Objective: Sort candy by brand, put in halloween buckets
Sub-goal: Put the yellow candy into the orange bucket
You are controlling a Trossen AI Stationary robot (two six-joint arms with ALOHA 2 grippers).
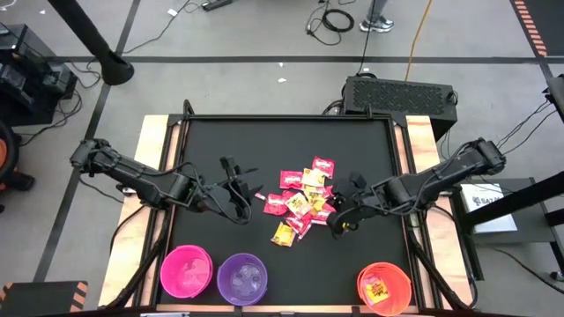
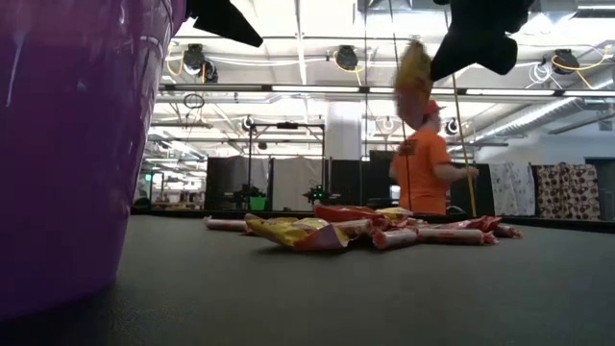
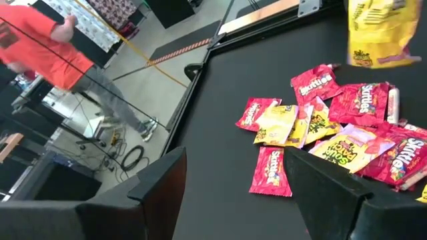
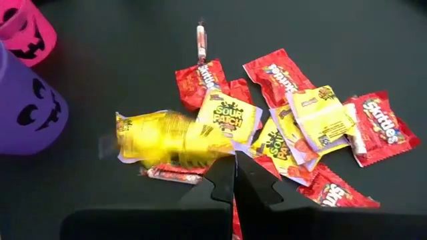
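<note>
A pile of candy (image 1: 304, 198), red, yellow and pale packets, lies flat on the black table's middle. It also shows in the left wrist view as candy (image 3: 333, 127). My right gripper (image 1: 339, 218) hovers at the pile's right side, shut on one yellow packet (image 4: 160, 140). My left gripper (image 1: 240, 189) stands open left of the pile with nothing between its fingers (image 3: 160, 193). Three halloween buckets stand along the near edge: pink (image 1: 186, 270), purple (image 1: 241, 278) and orange (image 1: 384, 286), the orange one with a yellow packet inside. My right gripper pinches the yellow packet by one end (image 4: 223, 152) between its two shut fingers, which slant down from above. The packet (image 2: 413, 82) hangs below the fingers, clear of the table and of the pile.
The table has a raised frame with wooden strips (image 1: 154, 150) on both sides. Bare black surface lies between the pile and the buckets. A person in an orange shirt (image 2: 423, 159) stands in the room beyond the far edge.
</note>
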